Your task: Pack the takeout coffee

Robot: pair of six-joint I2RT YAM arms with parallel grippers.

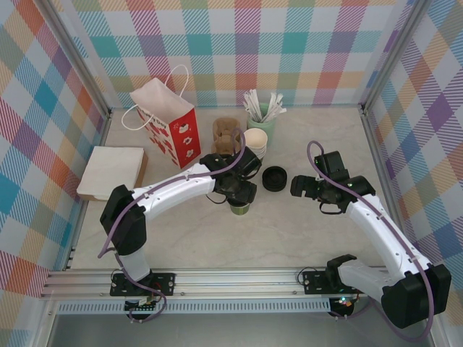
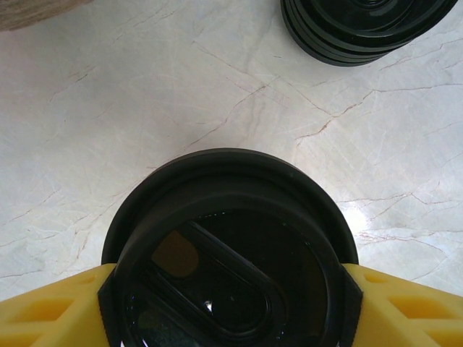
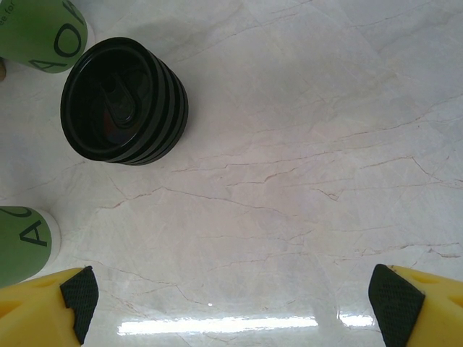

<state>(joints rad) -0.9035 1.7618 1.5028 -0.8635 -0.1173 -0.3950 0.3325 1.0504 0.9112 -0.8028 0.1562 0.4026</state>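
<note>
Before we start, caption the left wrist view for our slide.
Yellow jaws hold the lidded takeout coffee on marble, black lid stack beyond.

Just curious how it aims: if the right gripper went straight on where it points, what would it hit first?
Most likely the bare table: the open right gripper points at plain marble. The stack of black lids sits off to the side of that line, though depth is hard to judge.

Takeout coffee [image 2: 231,275] black-lidded, dark green; bag [image 1: 173,134] red-white; walls [image 1: 289,50] pastel plaid; table [image 1: 304,238] cream, veined.
</note>
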